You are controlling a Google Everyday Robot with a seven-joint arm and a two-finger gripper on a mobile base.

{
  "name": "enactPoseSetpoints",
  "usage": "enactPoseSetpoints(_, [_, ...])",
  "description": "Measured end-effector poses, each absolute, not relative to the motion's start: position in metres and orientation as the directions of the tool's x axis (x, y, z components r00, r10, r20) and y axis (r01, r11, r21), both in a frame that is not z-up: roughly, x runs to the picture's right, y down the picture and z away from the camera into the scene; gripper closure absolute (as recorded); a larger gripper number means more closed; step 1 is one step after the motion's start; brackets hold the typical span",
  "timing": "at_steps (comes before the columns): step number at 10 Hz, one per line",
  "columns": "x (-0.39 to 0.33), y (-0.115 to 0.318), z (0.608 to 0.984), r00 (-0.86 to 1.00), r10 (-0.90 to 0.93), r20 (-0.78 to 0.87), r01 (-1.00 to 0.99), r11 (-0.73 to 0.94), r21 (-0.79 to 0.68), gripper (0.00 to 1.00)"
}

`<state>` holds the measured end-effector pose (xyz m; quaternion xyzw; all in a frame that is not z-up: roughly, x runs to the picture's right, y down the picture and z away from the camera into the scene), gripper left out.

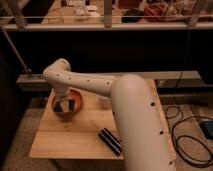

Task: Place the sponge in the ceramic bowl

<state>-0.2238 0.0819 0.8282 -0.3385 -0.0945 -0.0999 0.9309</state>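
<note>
The orange-red ceramic bowl sits at the back left of the wooden table. My white arm reaches across from the right and bends down over it. The gripper hangs inside the bowl's rim, pointing down. The pale sponge shows at the gripper's tip, low in the bowl. I cannot tell whether it rests on the bowl's floor or is still held. The gripper covers part of the bowl's inside.
A long black ribbed bar lies near the table's front edge, to the right of the bowl. A grey ledge runs behind the table under a dark glass front. Black cables lie on the floor at the right.
</note>
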Motion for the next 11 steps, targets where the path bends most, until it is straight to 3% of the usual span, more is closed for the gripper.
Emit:
enactPoseSetpoints(2, [-0.2235,0.0816,0.8295,0.964,-0.118,0.239,0.244,0.753,-0.611,0.62])
enactPoseSetpoints(5, [-0.2238,0.0806,0.8303,0.966,-0.110,0.233,0.234,0.756,-0.611,0.47])
enactPoseSetpoints(11, [-0.2245,0.0806,0.8327,0.969,-0.102,0.224,0.221,0.759,-0.612,0.47])
